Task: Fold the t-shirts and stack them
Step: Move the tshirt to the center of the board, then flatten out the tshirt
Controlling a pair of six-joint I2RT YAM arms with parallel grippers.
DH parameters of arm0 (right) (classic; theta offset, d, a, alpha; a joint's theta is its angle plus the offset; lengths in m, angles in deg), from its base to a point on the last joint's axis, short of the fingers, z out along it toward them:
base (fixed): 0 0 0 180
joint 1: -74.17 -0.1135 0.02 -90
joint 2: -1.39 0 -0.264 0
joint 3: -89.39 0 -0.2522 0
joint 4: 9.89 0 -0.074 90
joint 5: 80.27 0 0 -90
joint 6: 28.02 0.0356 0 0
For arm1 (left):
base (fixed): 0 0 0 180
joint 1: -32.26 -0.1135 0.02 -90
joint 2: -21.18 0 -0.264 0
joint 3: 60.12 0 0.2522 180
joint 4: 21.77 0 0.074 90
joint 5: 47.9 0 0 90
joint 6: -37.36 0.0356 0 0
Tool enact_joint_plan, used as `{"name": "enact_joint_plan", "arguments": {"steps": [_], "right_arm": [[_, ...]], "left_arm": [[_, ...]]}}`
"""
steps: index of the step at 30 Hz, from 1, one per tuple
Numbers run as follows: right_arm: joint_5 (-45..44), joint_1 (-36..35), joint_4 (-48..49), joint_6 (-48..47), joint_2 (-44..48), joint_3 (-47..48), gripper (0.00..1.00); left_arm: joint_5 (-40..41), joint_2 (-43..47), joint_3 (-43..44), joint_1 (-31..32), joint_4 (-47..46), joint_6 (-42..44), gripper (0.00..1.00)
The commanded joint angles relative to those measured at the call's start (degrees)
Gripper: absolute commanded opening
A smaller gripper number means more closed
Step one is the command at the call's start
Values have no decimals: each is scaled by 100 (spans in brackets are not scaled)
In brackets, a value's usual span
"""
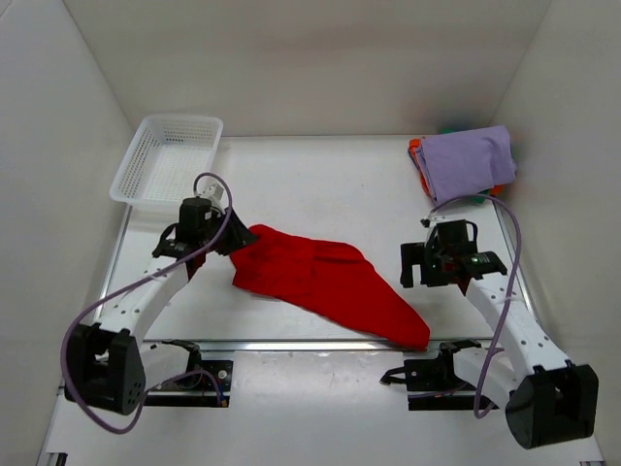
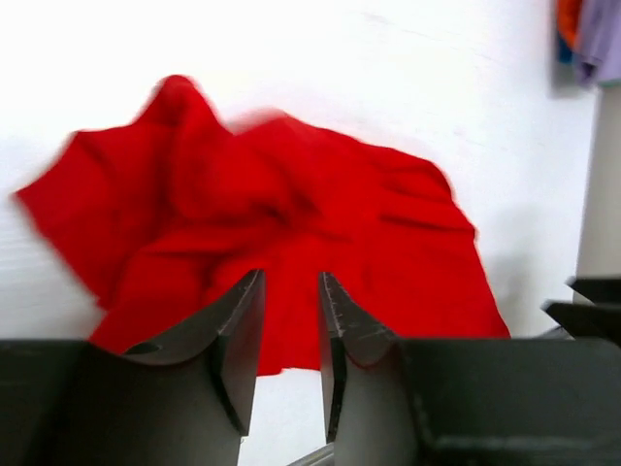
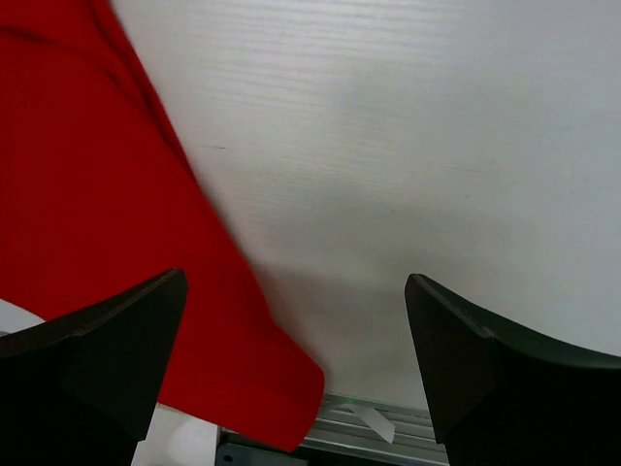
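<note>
White tabletop (image 1: 320,184) is carrying a seemingly limp, bright red shirt (image 1: 320,277); its corners are offering grips. Left hand (image 2: 291,277) is sitting nearly clenched, hold unclear; right hand (image 3: 296,282) is gaping, released.

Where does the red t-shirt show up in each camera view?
Top external: bright red cloth t-shirt crumpled mid-table between the arms.
Left wrist: fills the centre.
Right wrist: left side.
Landmark: folded lavender t-shirt, far right in top external, upper-right corner in left wrist; not in right wrist.
</note>
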State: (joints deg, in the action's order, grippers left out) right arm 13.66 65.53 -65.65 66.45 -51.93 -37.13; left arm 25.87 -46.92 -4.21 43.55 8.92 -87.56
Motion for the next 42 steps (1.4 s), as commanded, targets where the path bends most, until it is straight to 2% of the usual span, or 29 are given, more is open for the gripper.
{"name": "enact_joint_plan", "arguments": {"steps": [1, 6, 11, 16, 25, 34, 36, 37, 38, 39, 42], "right_arm": [[152, -146, 16, 53, -467, 150, 93], [531, -146, 350, 238, -495, -105, 92], [434, -330, 324, 283, -767, -62, 92], [434, -243, 394, 309, -724, -115, 93], [442, -217, 412, 326, -758, -140, 92], [425, -208, 438, 309, -820, -140, 92], [451, -199, 438, 309, -821, -140, 92], [451, -182, 403, 283, -873, -132, 92], [451, -173, 420, 309, -882, -140, 92], [434, -147, 447, 265, -882, -149, 92], [478, -111, 403, 248, -926, -150, 92]], "left_arm": [[216, 392, -302, 303, -23, 81, 40], [365, 1121, -1173, 120, 29, 29, 47], [857, 2123, -1473, 92, 397, 89, 52], [867, 1800, -1657, 374, 303, 240, 52], [797, 1343, -2009, 751, -286, -32, 50], [832, 860, -2000, 1059, -665, -243, 49], [806, 754, -1974, 1077, -717, -244, 44], [745, 710, -1956, 1086, -761, -252, 32], [683, 693, -1930, 1051, -744, -226, 10], [613, 718, -1834, 1007, -596, -200, 0], [595, 1208, -1405, 797, -52, -68, 0]]}}
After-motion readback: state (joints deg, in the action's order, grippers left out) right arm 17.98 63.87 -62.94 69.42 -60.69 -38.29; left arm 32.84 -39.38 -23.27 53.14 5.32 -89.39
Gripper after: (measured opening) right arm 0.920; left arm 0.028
